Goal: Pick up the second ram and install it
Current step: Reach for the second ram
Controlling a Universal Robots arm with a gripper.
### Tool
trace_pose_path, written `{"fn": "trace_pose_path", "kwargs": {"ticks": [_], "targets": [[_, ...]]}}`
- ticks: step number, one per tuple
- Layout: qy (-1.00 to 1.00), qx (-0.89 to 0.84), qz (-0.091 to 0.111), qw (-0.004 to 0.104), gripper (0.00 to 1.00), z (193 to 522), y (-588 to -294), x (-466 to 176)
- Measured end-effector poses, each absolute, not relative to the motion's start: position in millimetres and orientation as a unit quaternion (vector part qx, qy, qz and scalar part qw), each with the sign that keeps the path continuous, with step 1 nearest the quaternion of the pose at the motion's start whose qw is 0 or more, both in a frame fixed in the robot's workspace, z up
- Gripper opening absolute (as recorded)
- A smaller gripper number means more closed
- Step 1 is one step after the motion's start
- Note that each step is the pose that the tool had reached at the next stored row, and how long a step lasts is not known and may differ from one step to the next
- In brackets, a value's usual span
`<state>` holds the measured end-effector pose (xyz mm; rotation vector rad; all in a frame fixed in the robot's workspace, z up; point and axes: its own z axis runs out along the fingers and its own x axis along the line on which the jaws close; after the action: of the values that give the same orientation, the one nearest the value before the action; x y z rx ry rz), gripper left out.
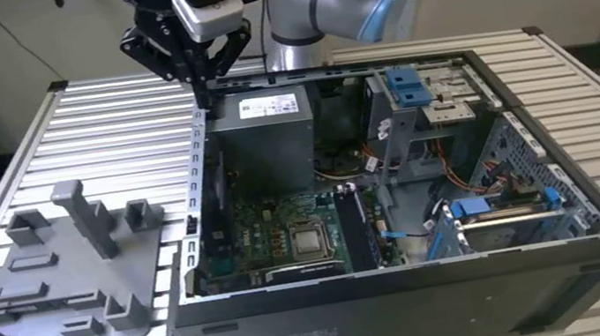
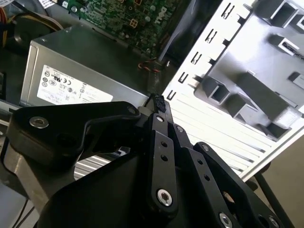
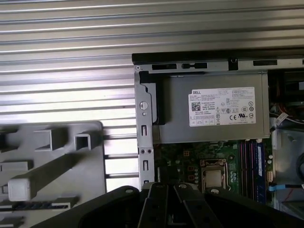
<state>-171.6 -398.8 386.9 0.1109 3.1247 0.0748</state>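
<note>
Exterior view: the black multi-link gripper [image 1: 199, 92] hangs over the back corner of the silver-grey metal power supply box [image 1: 259, 134]. Its fingers are pressed together with nothing between them. The power supply sits inside the open black computer case [image 1: 414, 293], and the green motherboard [image 1: 274, 236] lies just beside it on the case floor. A grey plastic fixture tray with posts and slots [image 1: 56, 285] rests on the slatted aluminium table [image 1: 114, 115], outside the case and well apart from the power supply.

Second wrist view: the closed fingertips [image 2: 158, 101] meet above the power supply's edge [image 2: 85, 61], near the perforated case wall [image 2: 199, 61]. They grip nothing.

First wrist view: a long, thin dark-blue strip, taken to be the second ram [image 3: 38, 205], lies in a long slot of the fixture tray [image 3: 90, 156]. It is across the case wall from the power supply [image 3: 209, 128] and well apart from it, and the gripper is not touching it. Another dark-blue memory stick [image 3: 259, 161] stands in the motherboard slots near the power supply, beside the square processor socket [image 3: 213, 176].
</note>
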Motion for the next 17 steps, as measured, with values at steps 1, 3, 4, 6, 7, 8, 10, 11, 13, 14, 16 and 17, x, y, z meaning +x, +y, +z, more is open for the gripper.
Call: {"fn": "trace_pose_path", "kwargs": {"ticks": [1,3,4,6,7,8,10,11,13,14,16,17], "targets": [[0.999,0.035,0.024,0.007,0.11,387,-399,-172],[0.999,0.035,0.024,0.007,0.11,387,-399,-174],[0.999,0.035,0.024,0.007,0.11,387,-399,-175],[0.999,0.035,0.024,0.007,0.11,387,-399,-177],[0.999,0.035,0.024,0.007,0.11,387,-399,-178],[0.999,0.035,0.024,0.007,0.11,387,-399,-179],[0.999,0.035,0.024,0.007,0.11,387,-399,-182],[0.999,0.035,0.024,0.007,0.11,387,-399,-183],[0.999,0.035,0.024,0.007,0.11,387,-399,-185],[0.999,0.035,0.024,0.007,0.11,387,-399,-187],[0.999,0.035,0.024,0.007,0.11,387,-399,-189],[0.999,0.035,0.024,0.007,0.11,387,-399,-190]]}}
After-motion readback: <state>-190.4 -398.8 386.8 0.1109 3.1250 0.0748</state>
